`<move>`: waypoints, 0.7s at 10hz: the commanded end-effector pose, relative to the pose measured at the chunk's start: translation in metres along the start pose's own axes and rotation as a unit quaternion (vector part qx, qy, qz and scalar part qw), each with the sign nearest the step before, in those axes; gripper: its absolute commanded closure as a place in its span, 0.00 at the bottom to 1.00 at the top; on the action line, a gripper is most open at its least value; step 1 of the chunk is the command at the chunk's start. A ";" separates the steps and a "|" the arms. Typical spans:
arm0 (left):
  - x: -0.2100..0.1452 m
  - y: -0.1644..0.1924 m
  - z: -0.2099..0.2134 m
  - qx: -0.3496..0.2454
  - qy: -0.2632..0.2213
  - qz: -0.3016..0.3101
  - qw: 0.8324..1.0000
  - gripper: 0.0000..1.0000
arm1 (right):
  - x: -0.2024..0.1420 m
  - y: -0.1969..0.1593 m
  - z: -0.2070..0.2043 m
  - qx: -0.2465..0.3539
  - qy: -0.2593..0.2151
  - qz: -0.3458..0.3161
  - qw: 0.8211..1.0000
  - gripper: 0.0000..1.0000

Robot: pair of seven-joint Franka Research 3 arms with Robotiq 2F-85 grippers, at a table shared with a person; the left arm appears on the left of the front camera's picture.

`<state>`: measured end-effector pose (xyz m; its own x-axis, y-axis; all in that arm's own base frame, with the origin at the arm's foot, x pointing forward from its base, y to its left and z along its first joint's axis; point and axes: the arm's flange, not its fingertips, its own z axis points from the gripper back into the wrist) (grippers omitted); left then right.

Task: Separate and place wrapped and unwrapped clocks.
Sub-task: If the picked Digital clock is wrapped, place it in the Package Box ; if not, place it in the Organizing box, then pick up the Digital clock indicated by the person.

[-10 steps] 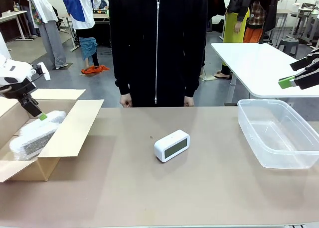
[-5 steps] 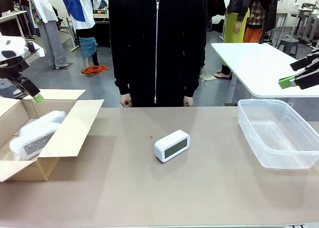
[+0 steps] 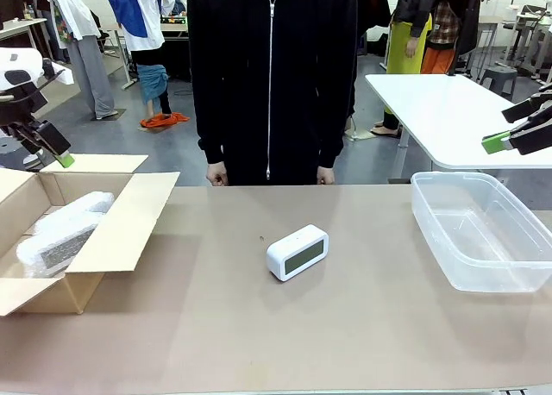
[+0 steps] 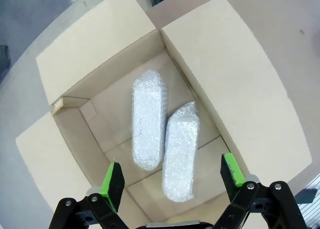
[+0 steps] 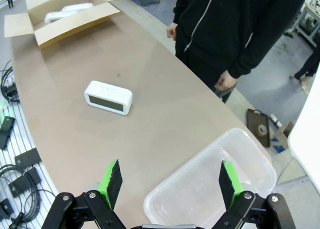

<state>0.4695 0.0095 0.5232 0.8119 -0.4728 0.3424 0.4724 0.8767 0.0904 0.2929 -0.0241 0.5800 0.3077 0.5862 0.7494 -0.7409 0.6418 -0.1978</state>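
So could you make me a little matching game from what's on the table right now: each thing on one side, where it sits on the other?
Things:
1. bubble-wrapped clocks
2. white clock
3. plastic tub
4. cardboard box

Places:
A. robot's right end of the table
B. robot's left end, flaps open
C. side by side inside the box
D. alone in the middle of the table

Pairs: 1-C, 2-D, 3-A, 4-B

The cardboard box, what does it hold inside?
Two bubble-wrapped clocks lie side by side on the floor of the cardboard box, seemingly touching. In the left wrist view the wrap hides their faces, and they cover the floor beneath them.
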 end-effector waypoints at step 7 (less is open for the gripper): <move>-0.001 0.002 -0.001 -0.001 -0.002 -0.011 1.000 0.00 | -0.001 -0.001 -0.002 0.008 -0.005 -0.004 1.000 0.00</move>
<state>0.4696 0.0091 0.5227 0.8099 -0.4769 0.3414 0.4765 0.8745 0.0911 0.2929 -0.0241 0.5800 0.3077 0.5862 0.7495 -0.7409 0.6418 -0.1978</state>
